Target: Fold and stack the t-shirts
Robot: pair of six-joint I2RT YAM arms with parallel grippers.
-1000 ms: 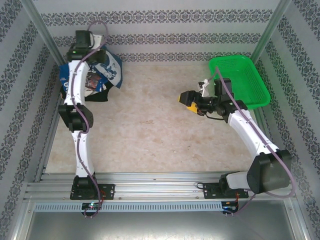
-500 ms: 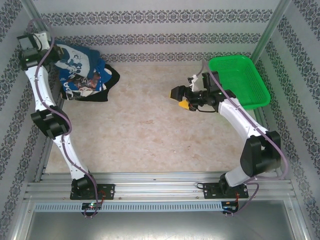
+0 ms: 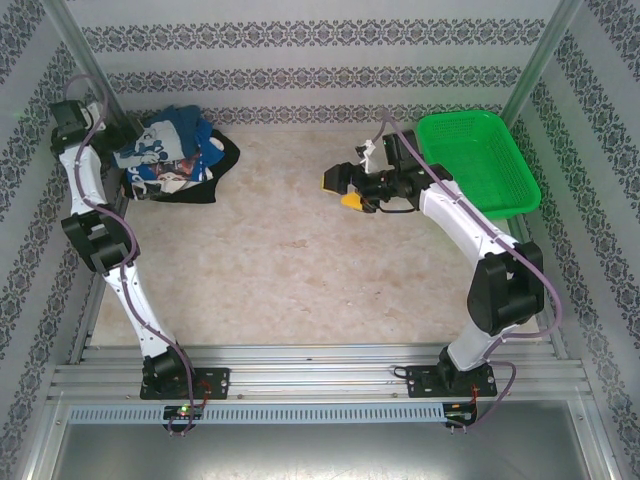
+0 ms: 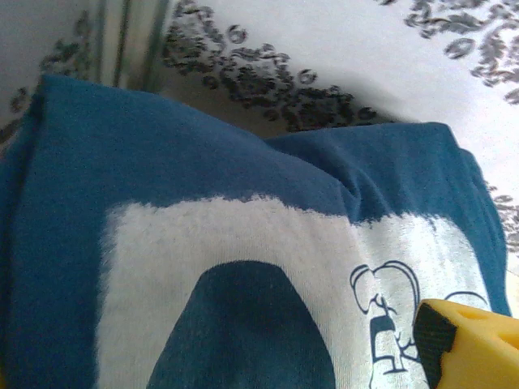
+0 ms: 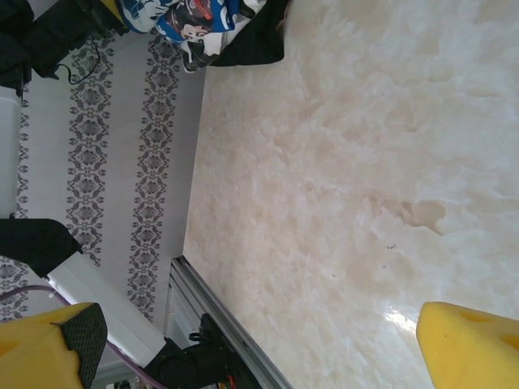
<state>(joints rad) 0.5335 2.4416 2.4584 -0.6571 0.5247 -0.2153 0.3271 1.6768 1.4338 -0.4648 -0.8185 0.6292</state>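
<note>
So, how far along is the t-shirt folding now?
Done: the navy, blue and black cloth t-shirts lie folded in one stack at the far left corner. In hand: nothing; the left hand, at the stack, and the right hand are open. Left: no folding or stacking.

Beige marbled table (image 3: pixel 300 260). A stack of folded t-shirts (image 3: pixel 180 160) lies at the far left. A green mesh basket (image 3: pixel 490 160) sits at the far right.

Left fingers (image 4: pixel 464 347) and right fingers (image 5: pixel 466 344) both spread wide.
</note>
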